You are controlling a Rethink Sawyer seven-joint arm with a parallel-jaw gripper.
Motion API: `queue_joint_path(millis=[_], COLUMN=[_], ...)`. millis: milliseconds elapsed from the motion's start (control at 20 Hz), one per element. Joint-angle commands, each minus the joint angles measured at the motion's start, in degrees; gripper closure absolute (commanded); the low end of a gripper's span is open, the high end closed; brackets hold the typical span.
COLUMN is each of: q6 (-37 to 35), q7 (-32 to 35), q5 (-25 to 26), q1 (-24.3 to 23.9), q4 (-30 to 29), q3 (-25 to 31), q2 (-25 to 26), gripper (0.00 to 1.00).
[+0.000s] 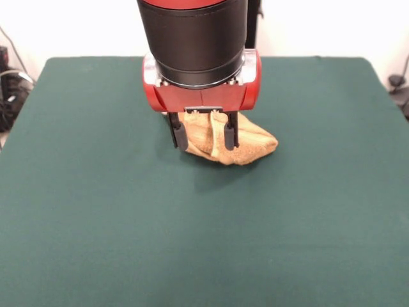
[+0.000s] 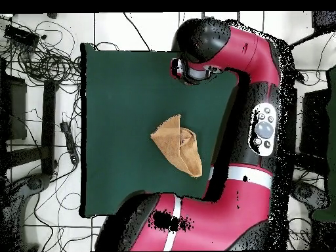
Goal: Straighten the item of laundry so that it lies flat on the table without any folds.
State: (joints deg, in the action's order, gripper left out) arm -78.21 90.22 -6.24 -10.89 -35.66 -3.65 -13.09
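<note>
The small golden towel (image 1: 230,142) sits near the middle of the dark green worktop (image 1: 96,211), bunched and folded over itself rather than spread out. From above it reads as a rough wedge (image 2: 178,143), with one flap doubled back across the body and a thicker ridge along one side, so at least one layer lies on top of another. The arm comes straight down to one side of it, and the claw (image 1: 204,135) hangs with its two dark fingers (image 1: 181,135) spread apart, one at the towel's edge on the picture's left and the other in front of the cloth's middle. The tips are high, well away from the fabric, and they do not pinch anything; the gap between them is open and cloth shows through it. That stance suits a grasp from above: spread fingers, once straddling a raised fold, can close on it and draw the upper layer away from the lower one. The vertical approach also keeps the wrist clear of the worktop. The task looks to be at an early stage, since the towel is far from flat. One risk is catching both layers at once, which would drag the whole bundle instead of opening it.
</note>
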Motion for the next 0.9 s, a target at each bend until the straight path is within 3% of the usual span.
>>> queue_joint_path(millis=[50, 400, 900], q6=[0.4, -0.6, 0.0], q7=[10.5, 12.6, 12.3], q5=[-1.9, -2.4, -2.4], q1=[2.6, 3.4, 3.6], q4=[-6.8, -4.7, -5.9], q3=[4.1, 4.2, 3.9], q2=[-0.8, 0.3, -0.3], gripper=[0.00, 0.00, 0.00])
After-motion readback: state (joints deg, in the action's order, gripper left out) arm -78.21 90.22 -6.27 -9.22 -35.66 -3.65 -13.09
